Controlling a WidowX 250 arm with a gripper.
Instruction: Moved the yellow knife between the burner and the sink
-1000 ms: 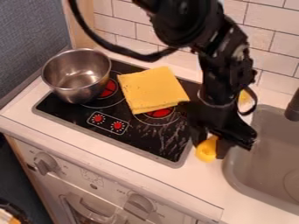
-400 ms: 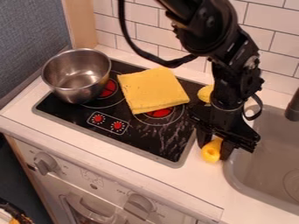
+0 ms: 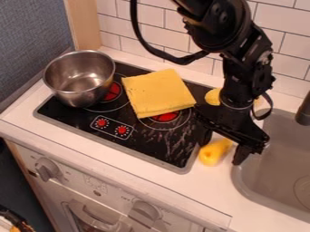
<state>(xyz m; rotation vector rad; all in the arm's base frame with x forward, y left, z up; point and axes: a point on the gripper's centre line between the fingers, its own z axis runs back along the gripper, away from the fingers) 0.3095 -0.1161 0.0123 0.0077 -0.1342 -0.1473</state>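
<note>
The cooktop (image 3: 181,152) was situated on one side, the sink (image 3: 275,174) on the other, of the pincer (image 3: 221,151), which was parted wide with nothing gripped. Between its fingers the yellow knife (image 3: 212,153) was laid; placement was judged complete, withdrawal remaining.

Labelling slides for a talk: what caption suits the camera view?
Open black gripper at a yellow, round-ended knife between the black stovetop and grey sink.
</note>
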